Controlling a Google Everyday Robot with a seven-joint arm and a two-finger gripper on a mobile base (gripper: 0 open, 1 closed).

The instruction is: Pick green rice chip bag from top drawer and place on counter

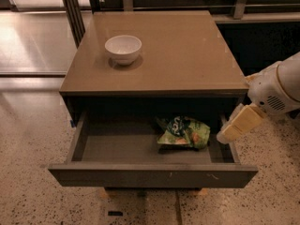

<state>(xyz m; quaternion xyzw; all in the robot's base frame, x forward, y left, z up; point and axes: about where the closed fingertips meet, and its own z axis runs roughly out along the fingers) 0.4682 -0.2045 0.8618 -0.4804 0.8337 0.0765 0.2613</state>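
Note:
The green rice chip bag (pixel 183 132) lies flat on the grey floor of the open top drawer (pixel 117 149), right of its middle. The counter (pixel 187 50) is the glossy tan top of the cabinet above the drawer. My gripper (pixel 236 124) comes in from the right on a white arm and hangs over the drawer's right side wall, just right of the bag and apart from it. Its cream finger points down and to the left.
A white bowl (pixel 123 48) stands on the counter at the back left. The drawer's front panel (pixel 150 176) juts out toward the camera. Speckled floor surrounds the cabinet, with metal posts behind at the left.

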